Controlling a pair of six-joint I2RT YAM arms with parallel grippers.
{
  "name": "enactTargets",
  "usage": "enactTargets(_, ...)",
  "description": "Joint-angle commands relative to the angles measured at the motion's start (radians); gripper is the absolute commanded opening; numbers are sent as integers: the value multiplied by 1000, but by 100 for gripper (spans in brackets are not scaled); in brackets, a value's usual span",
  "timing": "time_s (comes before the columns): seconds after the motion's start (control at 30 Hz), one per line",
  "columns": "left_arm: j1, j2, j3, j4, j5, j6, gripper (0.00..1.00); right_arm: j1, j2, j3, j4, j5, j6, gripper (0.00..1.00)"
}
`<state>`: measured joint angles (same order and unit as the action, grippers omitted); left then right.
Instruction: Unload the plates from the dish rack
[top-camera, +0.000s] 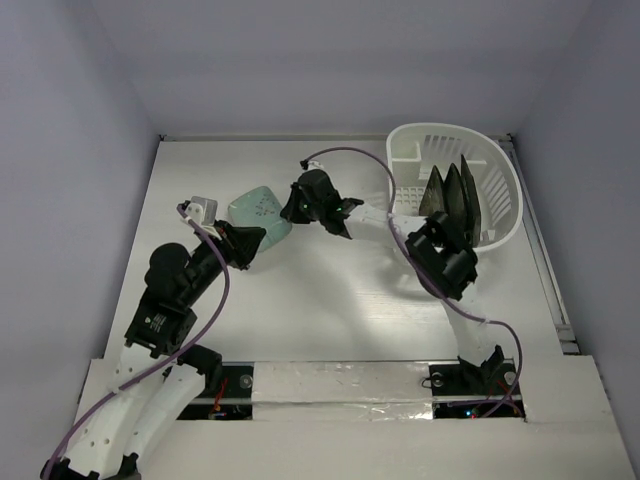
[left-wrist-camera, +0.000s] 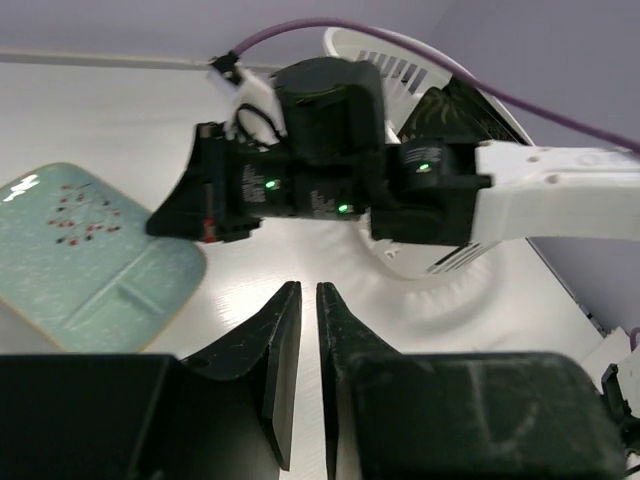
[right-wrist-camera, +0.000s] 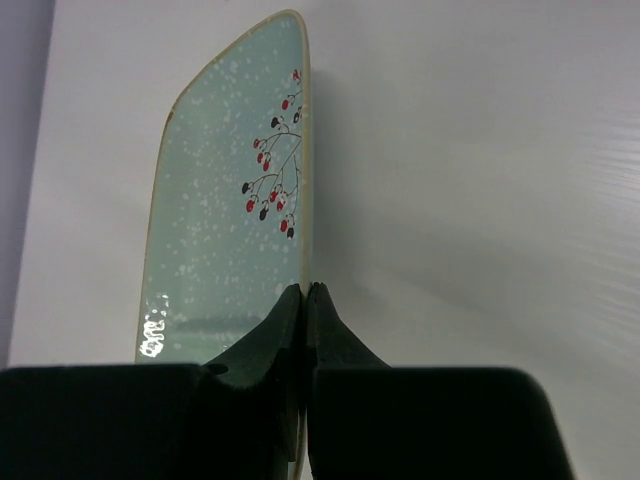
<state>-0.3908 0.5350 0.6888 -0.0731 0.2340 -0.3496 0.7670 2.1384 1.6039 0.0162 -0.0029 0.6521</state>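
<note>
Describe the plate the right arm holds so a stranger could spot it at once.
Start at the white dish rack at the table's far right. Left of it, mid-table, the right end effector pinches the rim of a pale mint plate. Its berry sprig and light colour set it apart from the dark plates standing in the rack.

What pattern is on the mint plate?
White speckles and a thin branch with red and dark berries on the plate; clearest in the right wrist view.
</note>
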Motion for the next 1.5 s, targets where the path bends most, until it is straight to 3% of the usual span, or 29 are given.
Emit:
enactTargets(0.0, 4, 6, 41, 32, -2, 0, 10, 55, 37, 162, 252, -65, 132, 0)
enactTargets(0.37, -5, 20, 37, 44, 28, -2, 18, 84, 235, 257, 298, 24, 339, 0)
enactTargets(0.47, -5, 20, 35, 44, 28, -2, 19, 94, 252, 271, 320, 9, 353, 9)
enactTargets(0.57, -5, 19, 35, 45, 27, -3, 21, 103, 271, 300, 306, -35, 353, 25)
enactTargets(0.67, -5, 17, 35, 44, 24, -3, 23, 103, 264, 283, 307, -55, 357, 49)
enactTargets(0.7, -5, 16, 35, 44, 24, -3, 23, 103, 258, 256, 315, -58, 357, 61)
enactTargets(0.8, -5, 11, 35, 45, 27, -3, 26, 103, 207, 190, 320, -46, 337, 70)
enactTargets(0.97, -5, 6, 35, 45, 24, -2, 30, 103, 72, 100, 304, -6, 247, 72)
enactTargets(1.03, -5, 8, 37, 45, 21, -2, 30, 103, -29, 50, 283, 43, 189, 71)
enactTargets(1.1, -5, 5, 37, 42, 14, 0, 31, 103, -110, 7, 263, 72, 141, 58)
enactTargets(1.13, -5, 5, 37, 42, 11, 0, 31, 103, -202, -21, 254, 117, 91, 43)
enactTargets(1.2, -5, 5, 37, 41, 11, 0, 31, 103, -302, -106, 201, 190, 37, 0)
enactTargets(1.3, 4, -1, 37, 39, 10, 0, 23, 94, -509, -234, 102, 346, -72, 0)
enactTargets(1.37, 4, -1, 35, 39, 10, 0, 11, 68, -660, -295, 35, 481, -137, 0)
enactTargets(1.47, 4, -6, 35, 39, 8, -2, 0, -3, -831, -378, -219, 645, -177, 0)
